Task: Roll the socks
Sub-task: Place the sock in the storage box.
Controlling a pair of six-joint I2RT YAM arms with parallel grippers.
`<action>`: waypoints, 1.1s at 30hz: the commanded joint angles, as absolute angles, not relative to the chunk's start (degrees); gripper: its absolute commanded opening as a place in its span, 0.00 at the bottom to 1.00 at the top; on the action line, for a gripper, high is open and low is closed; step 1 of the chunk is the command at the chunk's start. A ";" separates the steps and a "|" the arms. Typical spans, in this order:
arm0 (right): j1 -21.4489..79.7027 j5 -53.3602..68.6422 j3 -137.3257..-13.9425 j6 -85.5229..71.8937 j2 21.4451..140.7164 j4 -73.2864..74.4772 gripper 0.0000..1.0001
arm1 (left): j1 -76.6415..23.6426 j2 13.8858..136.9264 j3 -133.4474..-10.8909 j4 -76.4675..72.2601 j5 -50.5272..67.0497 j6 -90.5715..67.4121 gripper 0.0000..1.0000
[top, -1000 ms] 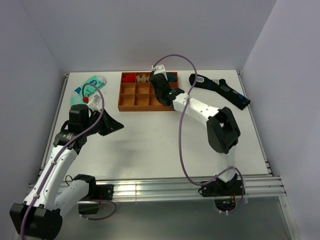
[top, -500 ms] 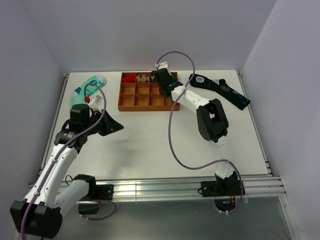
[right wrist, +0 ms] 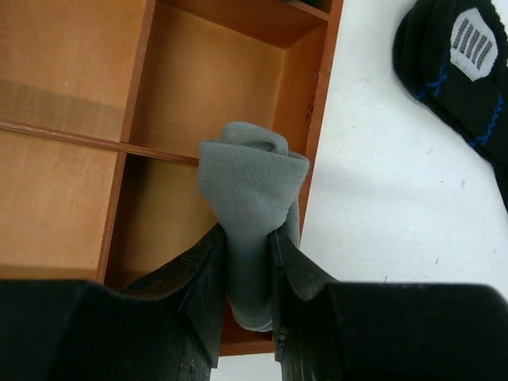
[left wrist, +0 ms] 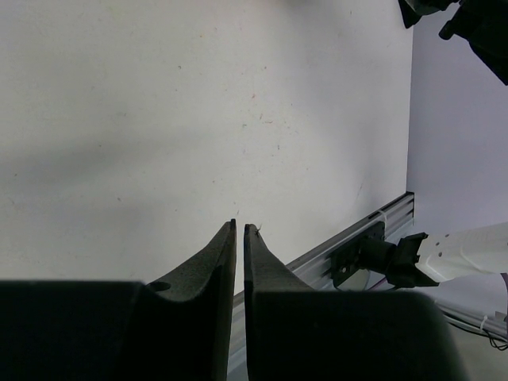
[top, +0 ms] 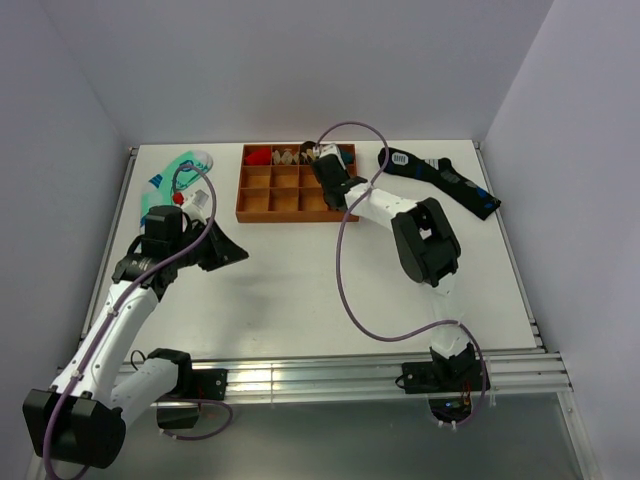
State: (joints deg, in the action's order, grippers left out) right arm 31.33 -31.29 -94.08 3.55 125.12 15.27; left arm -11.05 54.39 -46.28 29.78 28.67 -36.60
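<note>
Gripping: the right gripper [right wrist: 246, 235] has its two dark fingers clamped on the lower half of the socks [right wrist: 252, 176], a plain grey pair bunched into a rounded knob above the fingertips.
Where the socks are: held in the air above the wooden tray [right wrist: 319, 87], over a thin divider [right wrist: 79, 135] in the column of compartments next to the tray wall that faces the navy sock [right wrist: 454, 55]. I cannot tell whether the hanging tail touches the tray.
How the socks handle: probably very light, soft and springy. The knit squashes under the fingers, and the bundle looks loose enough to unfold if the grip slackens.
Where to hold: low across the folded middle, as now, looks sound. A pinch on the rounded top alone would likely pull a single layer free.
Left gripper: the left gripper [left wrist: 240, 230] has its fingers closed with only a slit between them, holds nothing, and hangs over bare table [left wrist: 198, 119].
Edges: the tray walls and dividers are thin and upright, and a dangling sock end could catch on them. The compartments right under the bundle look empty.
Open room: white surface lies between the tray and the arm bases. The navy sock lies just beside the tray on the right, and a mint-green sock [top: 180, 165] lies at the far left, well apart.
</note>
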 commanded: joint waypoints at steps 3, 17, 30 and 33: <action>30.85 -27.09 -98.95 4.04 123.66 19.94 0.00 | -10.81 54.49 -48.69 27.69 30.23 -35.68 0.14; 30.76 -24.95 -104.15 4.57 129.02 28.48 0.00 | -10.81 56.51 -49.57 27.78 30.67 -35.33 0.14; 30.67 -21.62 -101.69 6.15 127.27 31.02 0.00 | -10.81 57.57 -49.92 27.77 30.85 -35.24 0.14; 30.76 -20.92 -101.69 6.33 127.53 32.51 0.00 | -10.81 57.57 -49.75 27.77 30.85 -35.25 0.13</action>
